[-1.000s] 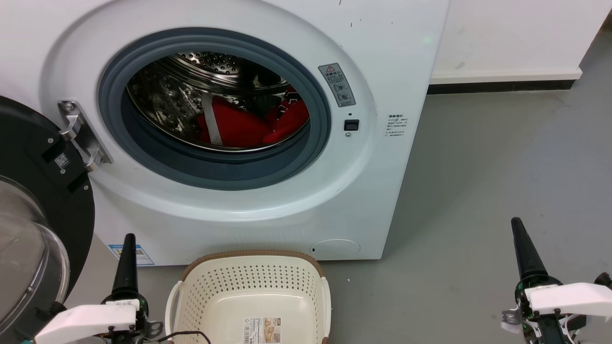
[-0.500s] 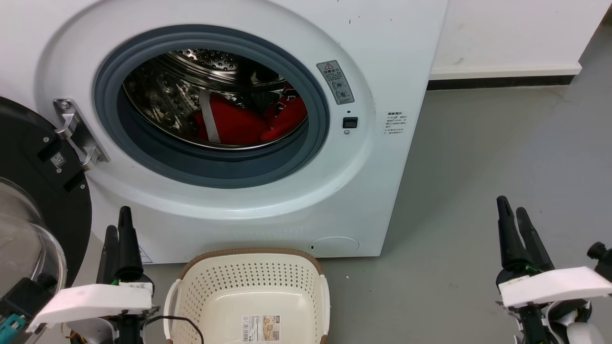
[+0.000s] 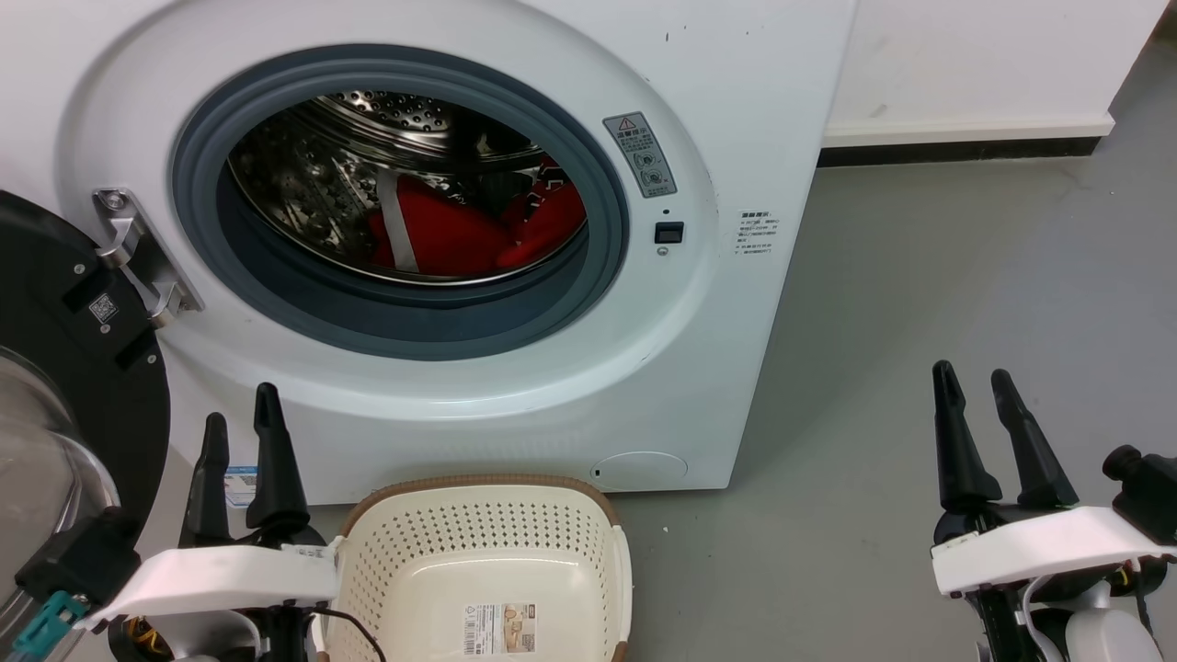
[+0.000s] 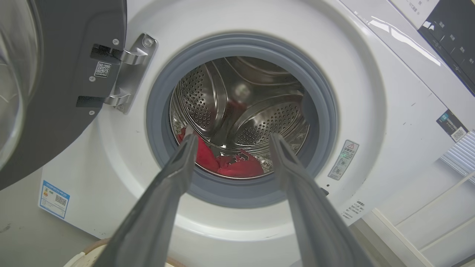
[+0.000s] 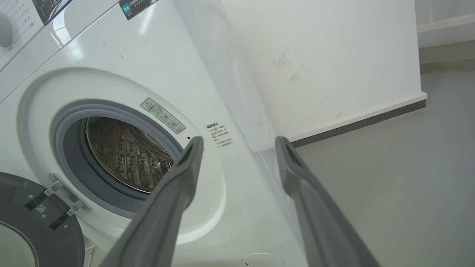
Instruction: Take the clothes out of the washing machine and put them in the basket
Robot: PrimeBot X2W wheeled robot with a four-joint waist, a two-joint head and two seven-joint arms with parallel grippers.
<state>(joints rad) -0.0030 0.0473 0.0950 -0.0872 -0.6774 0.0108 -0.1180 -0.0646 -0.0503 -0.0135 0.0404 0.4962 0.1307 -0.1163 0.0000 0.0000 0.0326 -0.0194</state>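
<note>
Pointing forward with jaws spread and empty, the left gripper [image 3: 241, 405] sits just beside the basket [image 3: 478, 483], the right gripper [image 3: 971, 370] well apart over the floor [image 3: 919, 276]; the clothes [image 3: 451, 241] lie inside the washing machine [image 3: 736, 92], its door [image 3: 83, 349] open.

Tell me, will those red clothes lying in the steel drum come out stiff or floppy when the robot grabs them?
Probably floppy: the soft red clothes with a white stripe lie crumpled in the perforated steel drum, so they should sag and dangle from a pinch. They look bunched together, so pulling one may drag the other along.
</note>
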